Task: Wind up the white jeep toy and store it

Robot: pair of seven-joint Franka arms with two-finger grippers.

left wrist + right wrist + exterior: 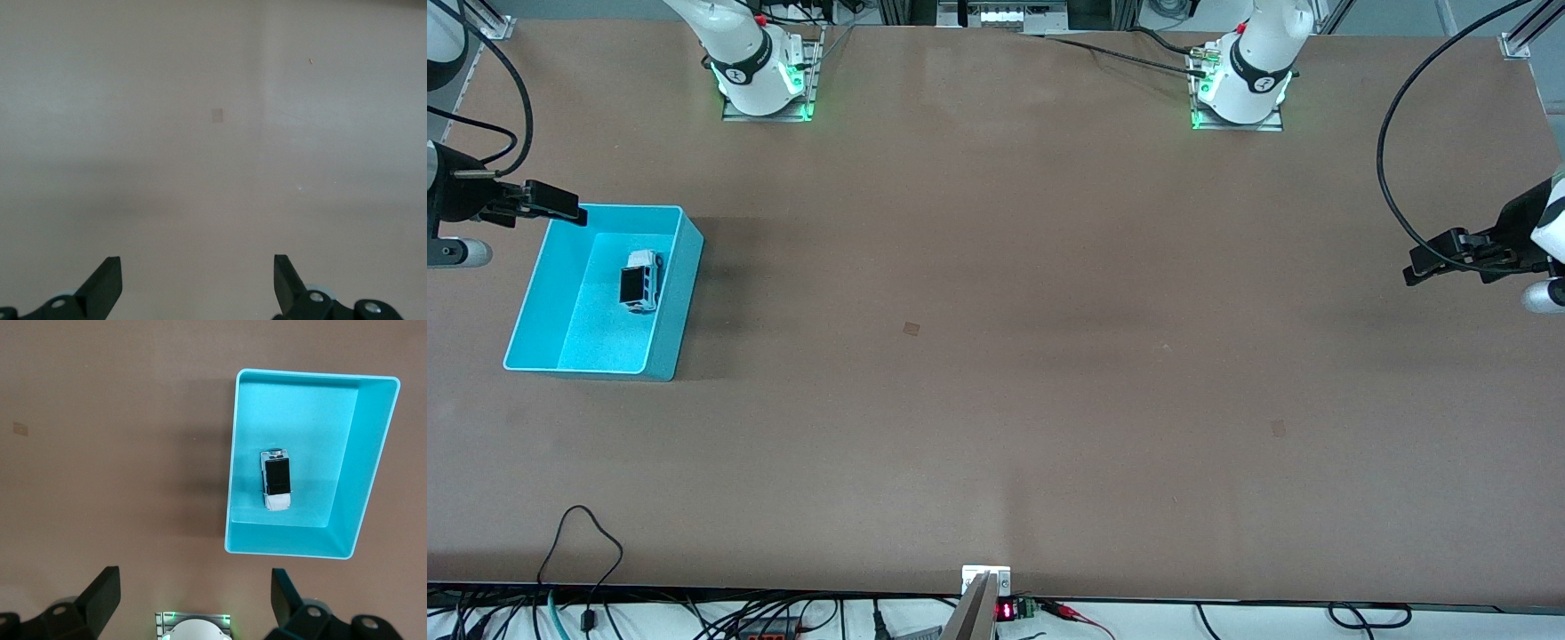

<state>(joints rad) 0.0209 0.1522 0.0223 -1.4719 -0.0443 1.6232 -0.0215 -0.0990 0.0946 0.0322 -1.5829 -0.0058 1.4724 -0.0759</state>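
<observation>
Nearest the front camera among the things on the desk [996, 356], a teal bin [671, 293] is seen toward the right arm's end. Inside it, on the floor of the bin, the white jeep toy [641, 280] is resting on its wheels. Above the bin's edge, the right gripper [193, 593] is held empty, fingers apart. Over bare desk at the left arm's end, the left gripper [197, 277] is held, fingers likewise spread.
</observation>
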